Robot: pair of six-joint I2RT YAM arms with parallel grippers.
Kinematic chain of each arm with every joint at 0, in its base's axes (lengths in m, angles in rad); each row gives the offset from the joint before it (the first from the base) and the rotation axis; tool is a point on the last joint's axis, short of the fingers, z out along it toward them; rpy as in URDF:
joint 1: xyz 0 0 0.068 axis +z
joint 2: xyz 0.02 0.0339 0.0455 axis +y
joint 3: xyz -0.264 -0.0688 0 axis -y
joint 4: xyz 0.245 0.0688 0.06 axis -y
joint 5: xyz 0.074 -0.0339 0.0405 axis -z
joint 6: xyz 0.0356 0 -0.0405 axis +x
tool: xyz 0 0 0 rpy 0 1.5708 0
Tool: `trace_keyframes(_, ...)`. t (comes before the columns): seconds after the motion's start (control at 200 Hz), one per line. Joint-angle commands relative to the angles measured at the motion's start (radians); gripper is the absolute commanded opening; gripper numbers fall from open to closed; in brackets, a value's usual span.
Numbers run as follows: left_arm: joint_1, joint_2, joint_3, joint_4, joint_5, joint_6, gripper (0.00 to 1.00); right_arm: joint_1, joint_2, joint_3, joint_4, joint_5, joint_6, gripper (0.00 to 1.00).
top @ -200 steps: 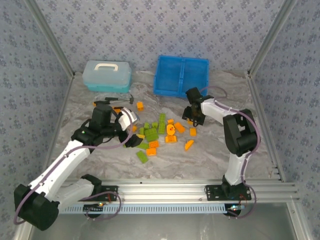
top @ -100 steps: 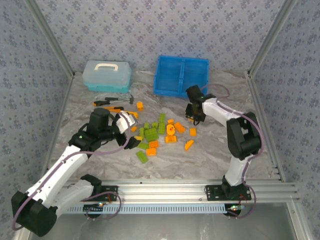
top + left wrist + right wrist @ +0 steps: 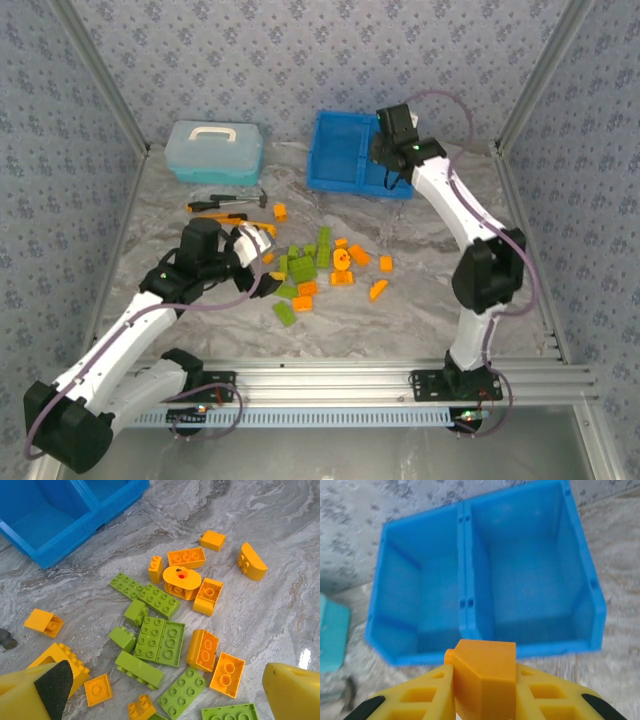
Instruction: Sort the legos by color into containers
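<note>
The legos (image 3: 161, 639) are lime or orange, tray (image 3: 465, 600) blue.

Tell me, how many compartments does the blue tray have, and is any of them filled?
2. The left compartment and the right compartment of the blue tray lie side by side, parted by a central divider. Both look empty; nothing seems hidden.

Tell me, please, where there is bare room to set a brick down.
Both compartments of the blue tray are bare, as is the marble between the legos and the near rail. Crowded: the pile itself and the tools by the pale box.
</note>
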Motion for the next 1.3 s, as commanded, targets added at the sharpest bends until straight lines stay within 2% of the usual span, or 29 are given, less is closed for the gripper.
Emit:
trace_keyframes(0.0,-0.03,-0.013,0.002,0.017,-0.052,-0.02,0.99,-0.046,0.162,0.129,-0.046,0.02,-0.036,0.31)
trace_keyframes(0.155,-0.044,-0.014,-0.01,0.09,-0.131,-0.12,0.99,-0.089,0.369,0.352,-0.118,-0.044,-0.019,0.31)
trace_keyframes(0.27,-0.043,0.018,0.002,0.104,-0.264,-0.24,0.99,-0.106,0.453,0.435,-0.14,-0.096,-0.002,0.36)
trace_keyframes(0.395,-0.043,0.106,0.091,0.003,-0.402,-0.38,0.99,-0.116,0.465,0.524,-0.196,-0.125,-0.018,0.5)
trace_keyframes(0.53,-0.043,0.175,0.213,-0.113,-0.405,-0.425,0.99,-0.108,0.372,0.518,-0.236,-0.111,-0.074,0.56)
trace_keyframes(0.64,-0.043,0.201,0.26,-0.155,-0.36,-0.415,0.99,-0.097,0.219,0.371,-0.226,-0.12,-0.132,0.57)
trace_keyframes(0.769,-0.043,0.179,0.256,-0.16,-0.297,-0.388,0.99,-0.069,-0.038,0.011,-0.165,-0.158,-0.206,0.6)
trace_keyframes(0.864,-0.042,0.145,0.236,-0.143,-0.234,-0.357,0.99,-0.035,-0.242,-0.262,-0.104,-0.156,-0.247,0.66)
trace_keyframes(1.019,-0.041,0.124,0.208,-0.102,-0.166,-0.333,0.99,0.024,-0.458,-0.62,-0.104,-0.126,-0.191,0.75)
trace_keyframes(1.149,-0.04,0.145,0.217,-0.107,-0.143,-0.319,0.99,0.049,-0.485,-0.812,-0.068,-0.166,-0.147,0.82)
trace_keyframes(1.299,-0.04,0.161,0.226,-0.128,-0.143,-0.303,0.99,0.064,-0.409,-0.869,-0.028,-0.217,-0.153,0.89)
